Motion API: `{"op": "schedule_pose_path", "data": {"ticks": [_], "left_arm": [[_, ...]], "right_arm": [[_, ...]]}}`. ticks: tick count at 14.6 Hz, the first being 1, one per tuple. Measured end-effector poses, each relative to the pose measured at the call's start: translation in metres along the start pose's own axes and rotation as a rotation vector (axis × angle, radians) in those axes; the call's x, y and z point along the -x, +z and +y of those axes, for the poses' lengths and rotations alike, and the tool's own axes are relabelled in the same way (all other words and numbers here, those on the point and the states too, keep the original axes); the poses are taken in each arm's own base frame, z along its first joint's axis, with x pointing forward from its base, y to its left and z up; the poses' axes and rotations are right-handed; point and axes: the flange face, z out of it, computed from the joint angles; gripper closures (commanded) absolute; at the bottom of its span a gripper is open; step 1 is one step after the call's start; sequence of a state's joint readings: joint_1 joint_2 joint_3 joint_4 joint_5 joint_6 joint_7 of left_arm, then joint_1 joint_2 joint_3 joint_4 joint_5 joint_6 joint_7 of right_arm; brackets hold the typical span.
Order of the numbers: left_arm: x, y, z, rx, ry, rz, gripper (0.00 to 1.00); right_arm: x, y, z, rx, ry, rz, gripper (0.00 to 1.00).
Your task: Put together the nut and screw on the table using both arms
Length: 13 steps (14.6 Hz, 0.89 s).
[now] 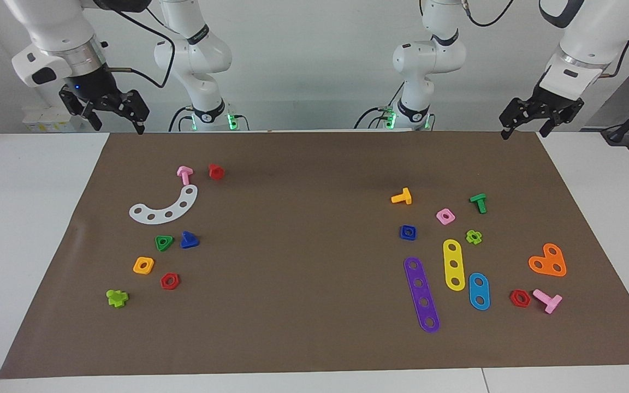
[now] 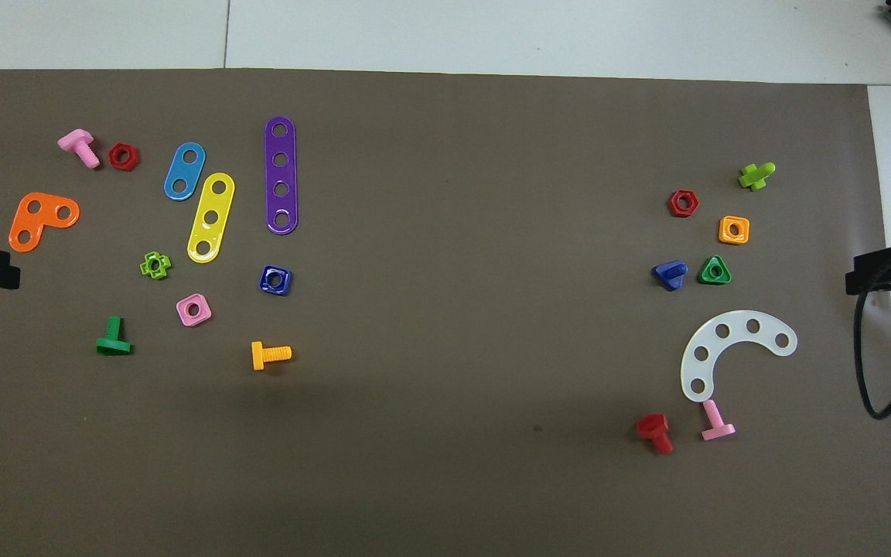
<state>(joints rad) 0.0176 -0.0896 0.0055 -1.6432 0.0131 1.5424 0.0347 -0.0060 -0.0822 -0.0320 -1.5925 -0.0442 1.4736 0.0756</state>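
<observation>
Plainly nothing is assembled yet. From the facing camera, the left claw [image 1: 530, 121] hangs in the air over the mat's edge by the robots, its fingers apart and empty; the right claw [image 1: 111, 112] hangs likewise over the same edge at its own end, also spread and holding nothing. The blue square nut [image 1: 408, 232] lies flat on the brown mat [image 1: 303, 305], just beside the purple four-hole strip [image 1: 421, 295] and nearer to the robots than it. The dark-blue triangular-head screw [image 1: 189, 240] lies well apart from that strip, toward the right arm's end, beside the green triangular nut [image 1: 164, 243].

From overhead, the nut [image 2: 275, 280] rests just clear of the strip's [image 2: 281, 175] end, and the screw [image 2: 670, 274] lies tipped on its side. Both picks and the threading remain on the tabletop [image 2: 492, 31].
</observation>
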Motion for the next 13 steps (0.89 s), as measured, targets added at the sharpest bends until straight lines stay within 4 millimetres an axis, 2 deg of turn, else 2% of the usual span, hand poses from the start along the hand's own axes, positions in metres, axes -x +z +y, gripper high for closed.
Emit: {"op": "schedule_pose_path", "data": {"ticks": [13], "left_arm": [[0.0003,0.0003,0.0004,0.0,0.001,-0.003,0.0]], "right_arm": [[0.0004,0.0035,-0.0002,0.0,0.0,-0.007,0.0]]}}
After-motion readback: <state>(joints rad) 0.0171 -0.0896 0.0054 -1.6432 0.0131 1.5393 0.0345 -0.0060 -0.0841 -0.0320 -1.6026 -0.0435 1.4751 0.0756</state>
